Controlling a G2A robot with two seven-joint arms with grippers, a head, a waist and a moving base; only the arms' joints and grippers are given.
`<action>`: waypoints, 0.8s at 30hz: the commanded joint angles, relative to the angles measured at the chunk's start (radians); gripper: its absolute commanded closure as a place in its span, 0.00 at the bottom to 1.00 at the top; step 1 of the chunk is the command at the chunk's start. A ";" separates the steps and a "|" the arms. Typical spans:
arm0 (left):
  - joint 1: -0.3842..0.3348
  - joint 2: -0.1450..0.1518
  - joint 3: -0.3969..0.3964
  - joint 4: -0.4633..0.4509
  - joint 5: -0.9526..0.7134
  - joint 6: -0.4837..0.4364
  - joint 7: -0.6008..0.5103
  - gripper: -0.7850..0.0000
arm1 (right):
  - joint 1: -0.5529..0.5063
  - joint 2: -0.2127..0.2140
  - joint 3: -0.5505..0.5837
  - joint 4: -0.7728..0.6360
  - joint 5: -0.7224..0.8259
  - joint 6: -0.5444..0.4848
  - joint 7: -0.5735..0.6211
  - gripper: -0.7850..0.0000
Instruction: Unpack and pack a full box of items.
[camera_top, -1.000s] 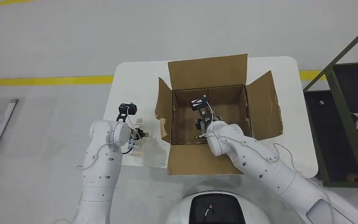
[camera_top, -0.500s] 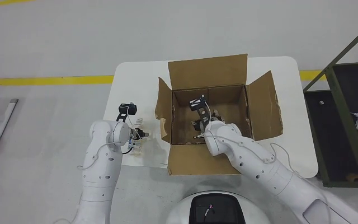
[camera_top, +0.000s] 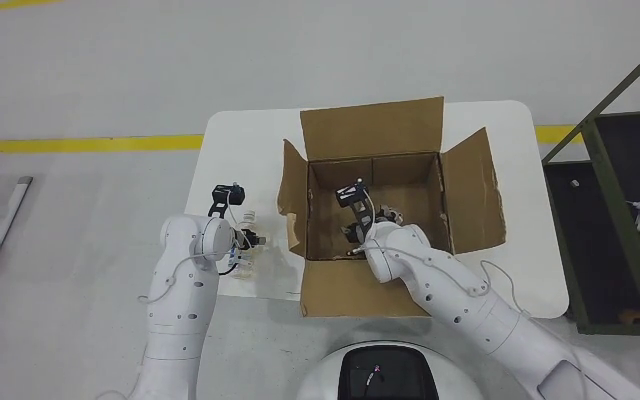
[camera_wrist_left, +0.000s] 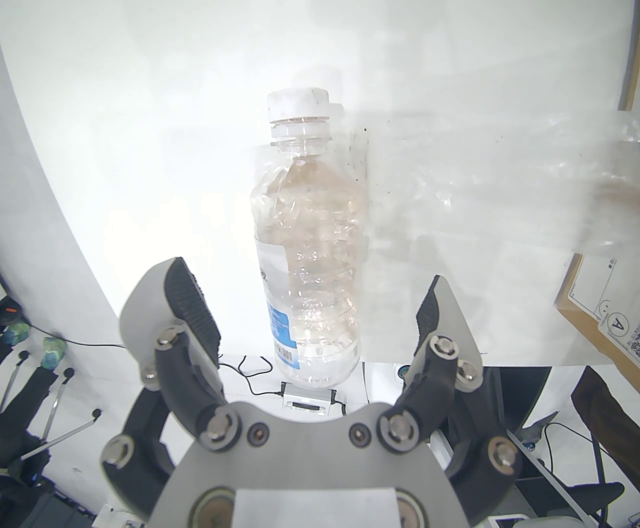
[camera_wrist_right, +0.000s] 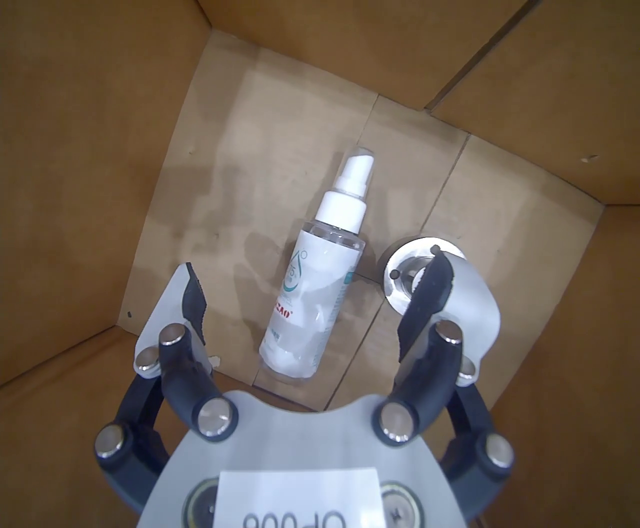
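An open cardboard box (camera_top: 470, 190) stands on the white table (camera_top: 235, 140). On its floor lie a white spray bottle (camera_wrist_right: 315, 285) and a round metal piece (camera_wrist_right: 405, 277). My right gripper (camera_wrist_right: 315, 300) hangs open inside the box, just above the spray bottle, one finger on each side of it. The right arm (camera_top: 440, 285) comes in over the box's near wall. A clear water bottle (camera_wrist_left: 307, 260) with a white cap lies on the table left of the box. My left gripper (camera_wrist_left: 315, 310) is open around its lower half without touching it.
The box's flaps (camera_top: 372, 125) stand open on all sides; a cardboard edge with a label (camera_wrist_left: 597, 300) lies beside the left gripper. A dark green metal rack (camera_top: 600, 200) stands to the right of the table. A yellow line (camera_top: 100, 143) runs across the floor.
My right gripper has shifted towards the box's near left part, lower over the spray bottle. The left arm has kept still.
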 joint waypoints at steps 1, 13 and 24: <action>0.000 0.000 0.000 0.000 0.000 0.000 0.000 0.00 | 0.000 -0.004 0.002 0.009 -0.002 -0.005 0.001 0.00; 0.000 0.000 0.000 0.000 0.000 0.000 0.000 0.00 | 0.010 -0.024 0.020 0.046 -0.013 -0.031 0.026 0.00; 0.000 0.000 0.000 0.000 0.000 0.000 0.000 0.00 | 0.016 -0.038 0.036 0.077 -0.027 -0.060 0.057 0.37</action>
